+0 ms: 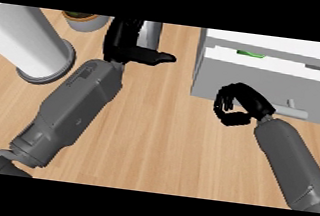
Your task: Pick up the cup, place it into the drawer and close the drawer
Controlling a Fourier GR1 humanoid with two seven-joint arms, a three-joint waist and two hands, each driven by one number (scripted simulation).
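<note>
Head view, single moment.

- Left hand (130, 46): at the far edge of the view, left of centre, its grey forearm running up from the near left. The black fingers (120, 32) are in view, but whether they hold anything cannot be told; behind them is a grey metallic box-shaped appliance (153, 32). The thumb (158, 57) lies in front of the appliance, pointing right.
- Cup position: far right, inside the open drawer. It is green and only part of it shows. It is well apart from the left hand, to the hand's right.
- White box-shaped drawer unit (271, 78): far right. A narrow gap shows along its top, with the green cup (250, 54) visible in it. A small grey handle (293, 105) sticks out of the front panel.
- Right hand (239, 105): just in front of the unit's near left corner, to the left of the handle. Its fingers are curled in toward the palm and enclose nothing. Whether they touch the panel cannot be told.
- Other items: a tall white cylinder on a grey round base (16, 29) at far left, and a small grey pot with green contents (84, 21) between it and the left hand.
</note>
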